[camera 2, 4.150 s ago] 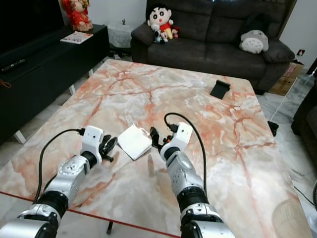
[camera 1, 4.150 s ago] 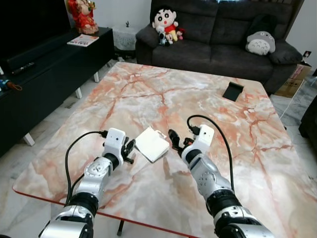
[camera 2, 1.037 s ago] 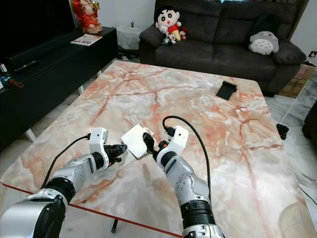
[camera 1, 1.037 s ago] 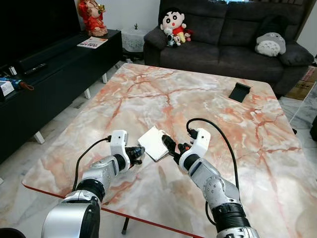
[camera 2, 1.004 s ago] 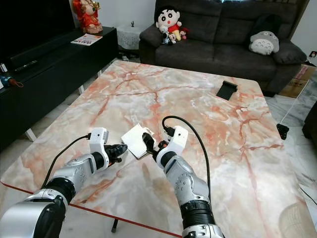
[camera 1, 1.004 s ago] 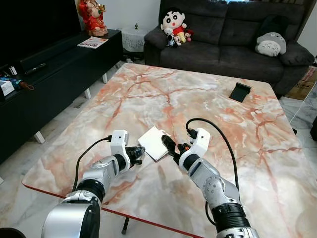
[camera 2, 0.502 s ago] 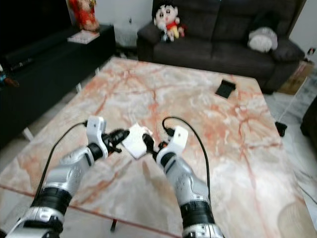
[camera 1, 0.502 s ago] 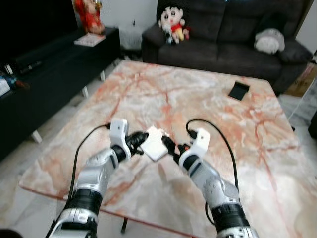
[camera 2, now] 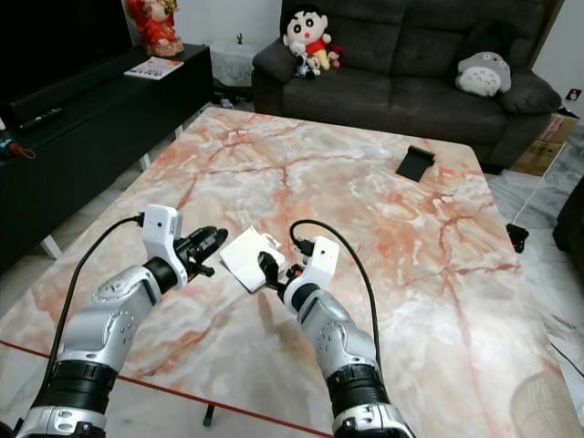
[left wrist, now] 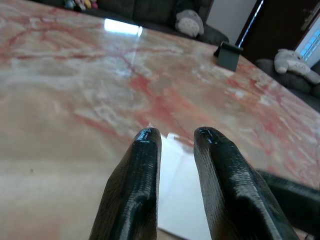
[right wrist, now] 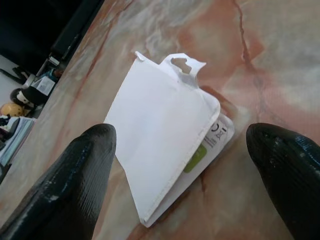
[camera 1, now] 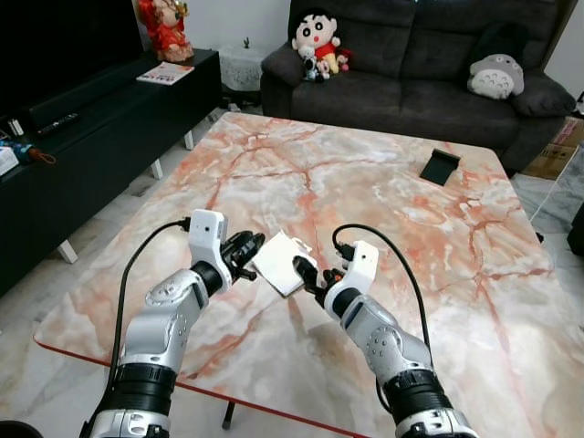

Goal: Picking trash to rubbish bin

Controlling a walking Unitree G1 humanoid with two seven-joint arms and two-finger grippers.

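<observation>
A flat white package [camera 1: 279,263] with a hang tab lies on the marble table [camera 1: 392,210] between my two grippers. My left gripper [camera 1: 251,246] is at its left edge with its fingers [left wrist: 147,145] close together and nothing between them; the package [left wrist: 182,200] shows just beyond the tips. My right gripper [camera 1: 304,270] is at the package's right edge, open wide. In the right wrist view its fingers [right wrist: 85,150] stand on either side of the package [right wrist: 160,125], which shows a green label under its white flap.
A small black stand [camera 1: 441,166] sits at the table's far right. A dark sofa [camera 1: 411,82] with plush toys is behind the table, a black TV cabinet [camera 1: 82,119] to the left. The table's red front edge [camera 1: 164,374] runs close to my arms.
My left gripper has lifted off the table and come up to the package's left edge. The right gripper has closed in from the right, and the package still lies flat on the table.
</observation>
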